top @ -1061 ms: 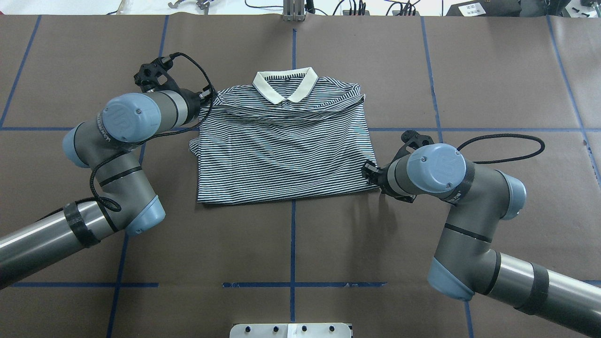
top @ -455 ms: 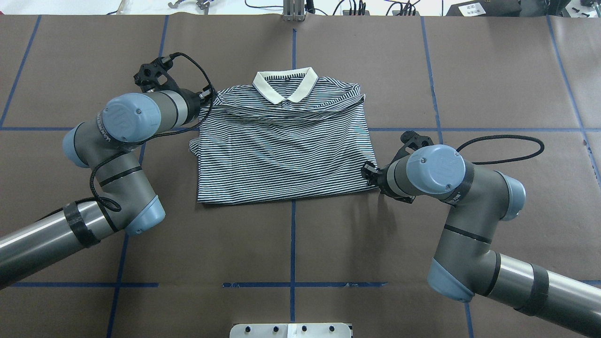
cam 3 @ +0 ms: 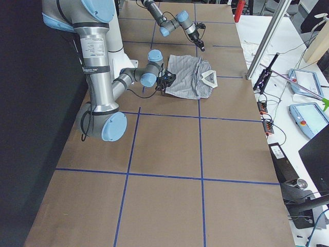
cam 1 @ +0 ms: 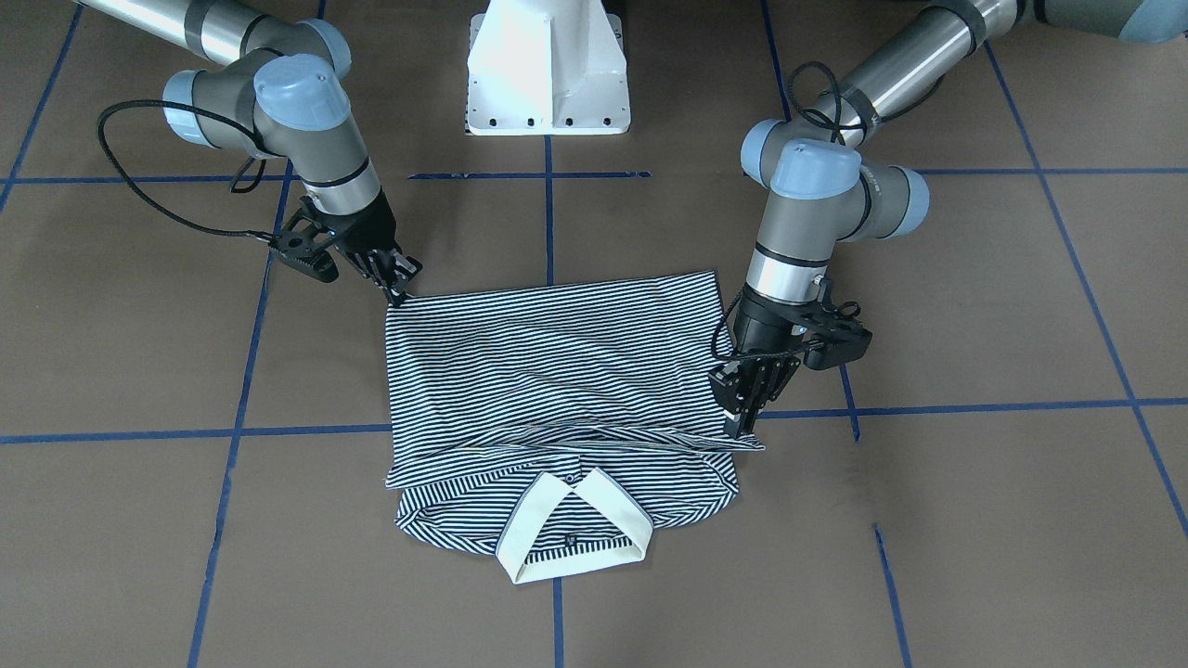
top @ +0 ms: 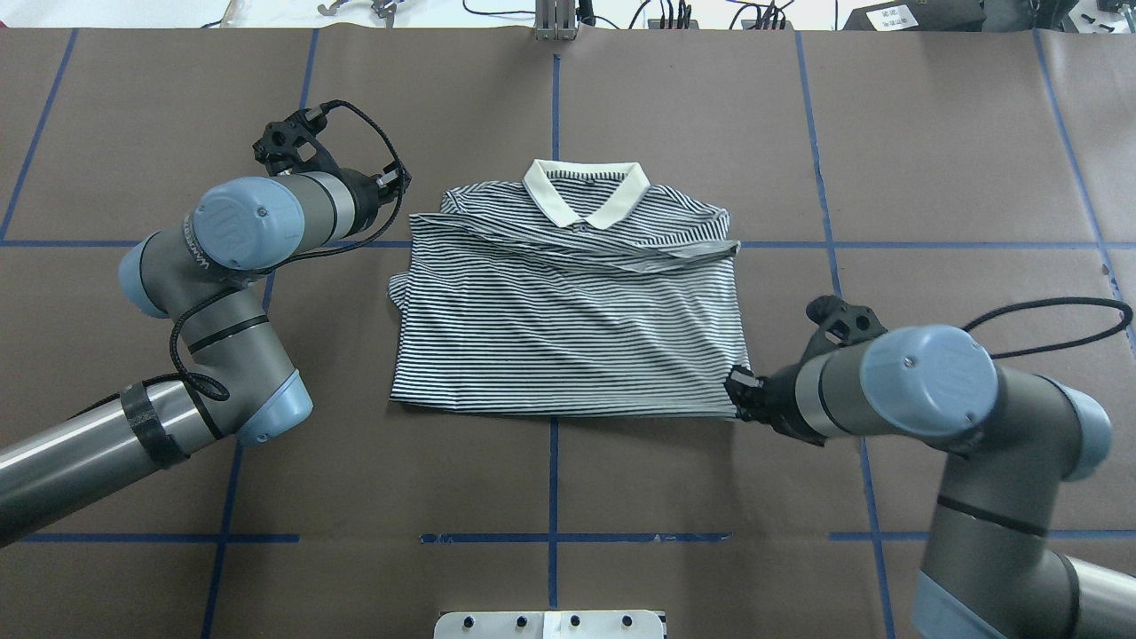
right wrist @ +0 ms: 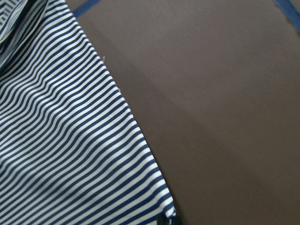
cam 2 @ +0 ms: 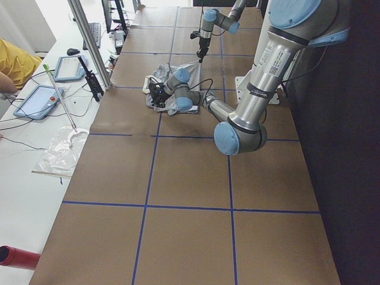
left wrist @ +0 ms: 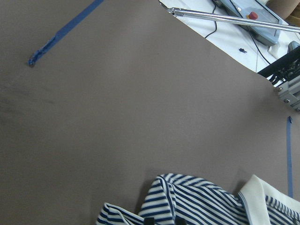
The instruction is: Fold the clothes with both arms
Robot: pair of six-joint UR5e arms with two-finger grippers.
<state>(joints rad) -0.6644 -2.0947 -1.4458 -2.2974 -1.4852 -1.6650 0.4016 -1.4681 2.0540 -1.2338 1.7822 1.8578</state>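
Lying folded flat near the middle of the brown worktop (top: 568, 497): a striped shirt (top: 568, 319), with the cream collar (top: 586, 191) pointing away from the robot. Pinching the near right corner of its hem with the right tool (top: 741, 397). Holding the left tool (top: 399, 183) low beside the left shoulder; not being able to tell if spread or pressed together.
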